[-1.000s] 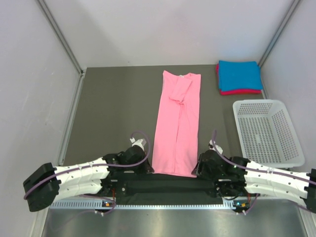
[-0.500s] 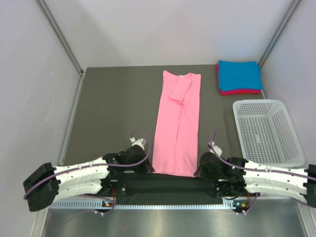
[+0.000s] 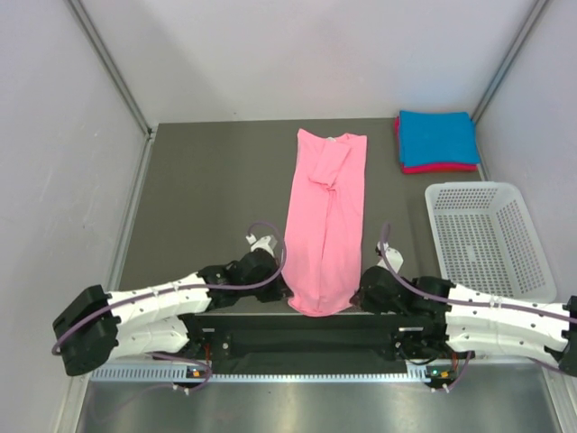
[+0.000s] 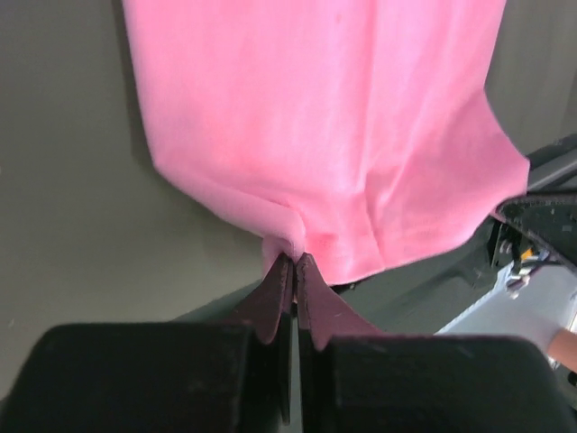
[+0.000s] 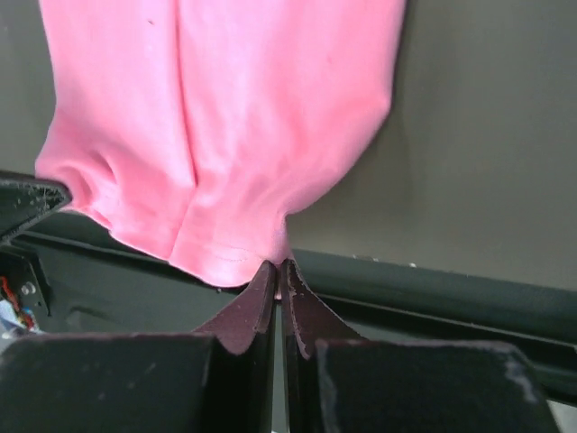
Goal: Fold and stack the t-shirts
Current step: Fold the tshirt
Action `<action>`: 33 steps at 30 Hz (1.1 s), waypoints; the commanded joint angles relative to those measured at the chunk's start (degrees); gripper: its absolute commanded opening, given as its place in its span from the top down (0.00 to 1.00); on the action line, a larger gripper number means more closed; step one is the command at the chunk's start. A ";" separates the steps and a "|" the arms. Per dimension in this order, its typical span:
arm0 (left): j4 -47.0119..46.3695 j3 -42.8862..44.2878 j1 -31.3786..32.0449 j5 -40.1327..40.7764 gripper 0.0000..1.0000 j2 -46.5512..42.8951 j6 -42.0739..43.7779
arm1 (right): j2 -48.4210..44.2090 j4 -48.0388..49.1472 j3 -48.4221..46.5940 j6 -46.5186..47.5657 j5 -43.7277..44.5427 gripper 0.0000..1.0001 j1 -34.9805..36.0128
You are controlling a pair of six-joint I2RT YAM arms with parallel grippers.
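A light pink t-shirt [image 3: 325, 216] lies folded into a long narrow strip down the middle of the dark table, collar end far. My left gripper [image 3: 287, 281] is shut on its near left hem corner [image 4: 287, 242]. My right gripper [image 3: 354, 290] is shut on the near right hem corner [image 5: 281, 254]. The hem between them is lifted and bunched [image 3: 318, 302]. At the far right corner a folded bright blue t-shirt [image 3: 438, 137] rests on a folded magenta-red one [image 3: 439, 168].
A white plastic mesh basket [image 3: 488, 240] stands at the right, near the right arm. Grey walls close in the table on the left, back and right. The black base rail [image 3: 297, 338] runs along the near edge under the hem.
The right gripper has shut on the hem corner. Both grippers moved a little away from the near edge, lifting and bunching the pink t-shirt's near end.
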State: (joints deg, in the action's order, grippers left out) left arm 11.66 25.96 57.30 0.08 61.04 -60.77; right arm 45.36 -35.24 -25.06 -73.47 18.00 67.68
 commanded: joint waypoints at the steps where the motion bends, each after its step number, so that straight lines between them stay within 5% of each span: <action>1: -1.03 5.85 -2.80 1.07 1.00 3.81 3.29 | 4.10 -1.06 -5.52 7.45 5.03 1.00 -2.53; 14: -4.55 22.98 -20.29 -7.02 1.00 22.97 16.11 | 22.03 13.62 -17.55 39.26 -4.11 1.00 -26.01; 33: -0.59 51.20 -28.99 -9.39 1.00 45.56 23.42 | 40.93 15.12 -35.41 49.74 -14.04 1.00 -42.80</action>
State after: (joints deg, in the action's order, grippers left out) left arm 11.57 72.36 29.17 -8.82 105.10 -39.42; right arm 84.93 -22.24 -56.82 -26.35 6.24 27.38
